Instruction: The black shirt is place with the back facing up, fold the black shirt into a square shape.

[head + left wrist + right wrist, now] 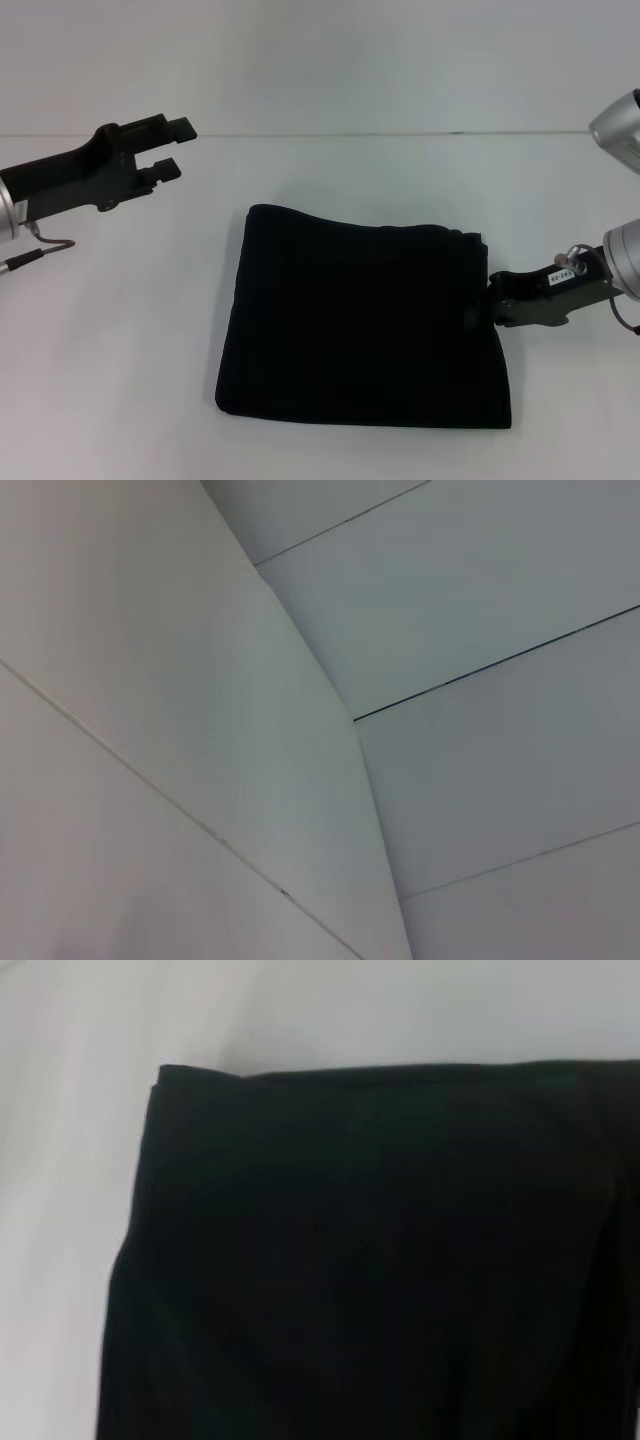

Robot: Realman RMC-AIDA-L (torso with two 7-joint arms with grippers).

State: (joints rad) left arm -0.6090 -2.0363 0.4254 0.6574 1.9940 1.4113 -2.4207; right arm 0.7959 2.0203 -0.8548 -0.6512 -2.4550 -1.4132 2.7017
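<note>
Black shirt (362,318) lies folded square; left gripper (172,148) jaws spread aloft — right gripper (492,298) at its edge, jaws unreadable.

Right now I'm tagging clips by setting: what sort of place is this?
Probably a lab test bench: a bare white table, blank white wall panels, and only the folded black shirt laid out.

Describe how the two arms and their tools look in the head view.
The left tool is matte black with two flat, blocky prongs on a black bracket; behind it sits a silver cylindrical wrist link with a thin grey cable looping beneath. The right tool is also black, carrying a small white label with dark print, on rounded silver arm segments with a thin cable loop.
</note>
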